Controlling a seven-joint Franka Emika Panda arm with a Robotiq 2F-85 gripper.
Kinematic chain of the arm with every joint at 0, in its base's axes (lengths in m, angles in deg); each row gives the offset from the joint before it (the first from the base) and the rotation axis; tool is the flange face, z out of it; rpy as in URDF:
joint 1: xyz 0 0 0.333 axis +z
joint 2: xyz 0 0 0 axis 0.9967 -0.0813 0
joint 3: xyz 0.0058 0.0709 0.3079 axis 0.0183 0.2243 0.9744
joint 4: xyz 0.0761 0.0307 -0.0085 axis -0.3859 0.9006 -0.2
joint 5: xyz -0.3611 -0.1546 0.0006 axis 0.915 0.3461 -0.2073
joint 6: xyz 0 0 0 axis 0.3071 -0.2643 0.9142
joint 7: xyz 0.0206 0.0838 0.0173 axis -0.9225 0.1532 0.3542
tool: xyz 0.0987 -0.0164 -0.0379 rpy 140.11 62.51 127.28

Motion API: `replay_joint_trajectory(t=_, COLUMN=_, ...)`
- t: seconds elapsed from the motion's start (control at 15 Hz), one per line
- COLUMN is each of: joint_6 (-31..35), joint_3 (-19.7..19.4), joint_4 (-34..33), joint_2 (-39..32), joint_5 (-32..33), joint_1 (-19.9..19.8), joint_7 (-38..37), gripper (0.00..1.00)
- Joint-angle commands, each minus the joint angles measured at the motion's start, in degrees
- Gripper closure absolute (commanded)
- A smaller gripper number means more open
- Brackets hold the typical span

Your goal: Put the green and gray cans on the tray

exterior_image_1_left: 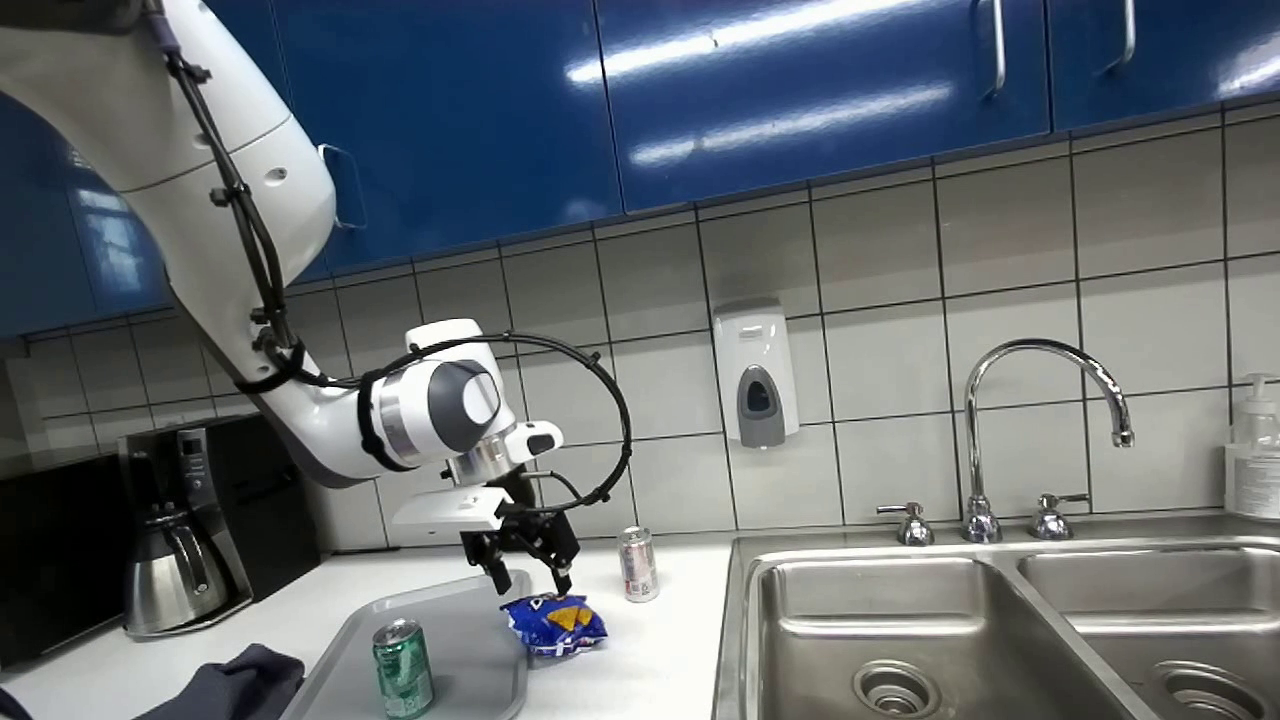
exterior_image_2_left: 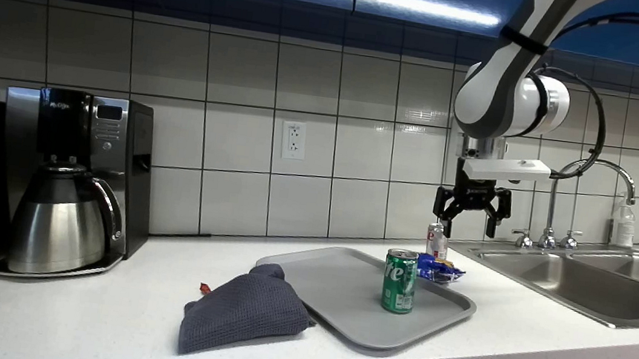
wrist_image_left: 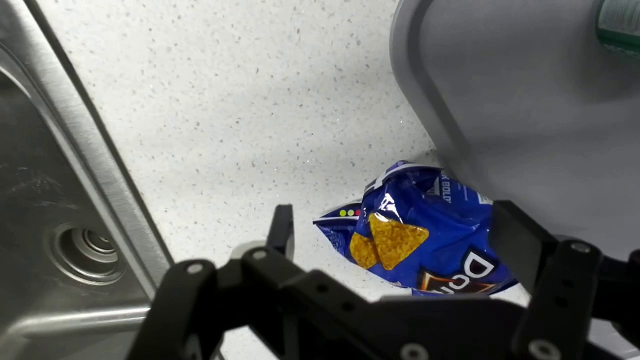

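We see the gripper spread wide above the Doritos bag, lying at the edge of the gray tray.

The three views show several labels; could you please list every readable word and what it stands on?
"K BOLD": blue chip bag, wrist view.
"DO": same bag, later letters unclear.
"te": green can, in an exterior view.
Too small or blurred: gray can, coffee maker, soap dispenser, pump bottle; other small print.
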Motion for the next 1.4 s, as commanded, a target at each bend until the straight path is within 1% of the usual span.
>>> replay_joint_trajectory(t=0.0, joint_6=0.8, joint_3=0.7, joint_4=-0.5, joint_2=-0.7, joint_5=2.5, joint_1=0.1, joint_7=-4.1, gripper=0.0)
replay_joint_trajectory(t=0.33, joint_6=1.7, joint_3=0.1, joint_4=-2.3, joint_2=-3.2, joint_5=5.6, joint_1=0.0, joint_7=-8.0, gripper=0.0)
replay_joint_trajectory(t=0.53, joint_6=2.5, joint_3=-0.9, joint_4=-4.1, joint_2=-5.4, joint_5=6.2, joint_1=0.0, joint_7=-9.0, gripper=0.0)
replay_joint_trajectory(t=1.0, joint_6=4.0, joint_3=-2.7, joint_4=-9.9, joint_2=-11.5, joint_5=1.2, joint_1=-0.2, joint_7=-4.7, gripper=0.0)
replay_joint_trajectory(t=1.33, joint_6=4.4, joint_3=-2.9, joint_4=-14.8, joint_2=-15.8, joint_5=-3.4, joint_1=-0.6, joint_7=-1.5, gripper=0.0)
